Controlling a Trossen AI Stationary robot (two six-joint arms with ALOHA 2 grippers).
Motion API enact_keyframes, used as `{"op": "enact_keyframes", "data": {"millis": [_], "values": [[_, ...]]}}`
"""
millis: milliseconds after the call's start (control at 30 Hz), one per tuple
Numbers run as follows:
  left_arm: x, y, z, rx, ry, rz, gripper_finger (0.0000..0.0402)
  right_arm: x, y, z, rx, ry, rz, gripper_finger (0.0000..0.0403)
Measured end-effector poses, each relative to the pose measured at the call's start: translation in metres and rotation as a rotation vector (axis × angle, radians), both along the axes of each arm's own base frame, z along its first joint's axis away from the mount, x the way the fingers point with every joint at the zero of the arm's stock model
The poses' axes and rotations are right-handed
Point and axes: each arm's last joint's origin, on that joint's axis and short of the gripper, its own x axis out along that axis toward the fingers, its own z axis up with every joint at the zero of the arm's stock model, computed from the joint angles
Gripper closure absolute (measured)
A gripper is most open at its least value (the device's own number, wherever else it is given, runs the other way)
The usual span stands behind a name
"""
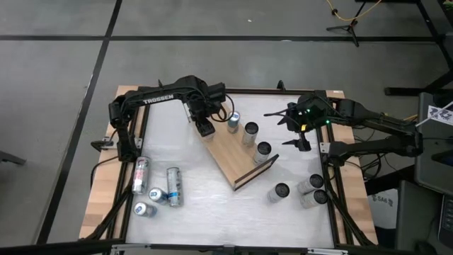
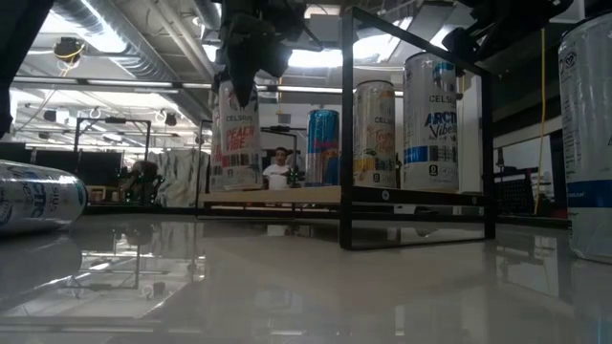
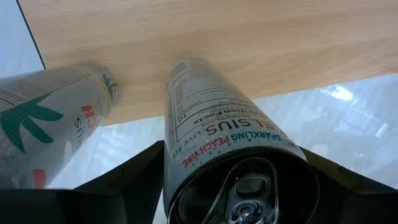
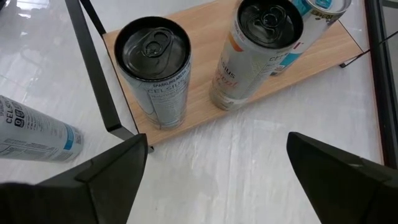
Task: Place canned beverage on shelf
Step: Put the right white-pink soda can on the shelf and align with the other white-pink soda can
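The shelf (image 1: 230,152) is a light wooden board with black wire rails, lying slantwise at mid-table. Four cans stand on it (image 1: 233,122) (image 1: 250,132) (image 1: 262,151) besides the one I hold. My left gripper (image 1: 204,127) is over the shelf's far-left end, shut on a white Celsius Peach Vibe can (image 3: 217,137), which also shows in the low view (image 2: 239,134). Another white can with a green leaf print (image 3: 50,118) shows close beside it. My right gripper (image 1: 297,134) hangs open and empty over the table right of the shelf, its fingers wide apart in its wrist view (image 4: 217,174). My left gripper pinches the Peach Vibe can's upper wall (image 3: 177,168), just below the rim, between its two fingers, one on each side. The fingers come from above, pointing down. The can is upright, with its bottom (image 3: 189,67) at the wooden board near the board's edge.
Several cans lie on the table at the near left (image 1: 141,173) (image 1: 173,185) (image 1: 145,209). Three cans stand at the near right (image 1: 281,191) (image 1: 309,184) (image 1: 316,199). The shelf's black end rail (image 2: 416,124) stands upright. There is bare white table between the groups.
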Motion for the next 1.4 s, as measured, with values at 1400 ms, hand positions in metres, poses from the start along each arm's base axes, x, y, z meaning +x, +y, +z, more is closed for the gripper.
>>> {"op": "enact_keyframes", "data": {"millis": [1400], "values": [[-0.003, 0.024, -0.001, 0.026, -0.040, 0.067, 0.0125, 0.000, 0.000, 0.000, 0.000, 0.000, 0.000, 0.0024]]}}
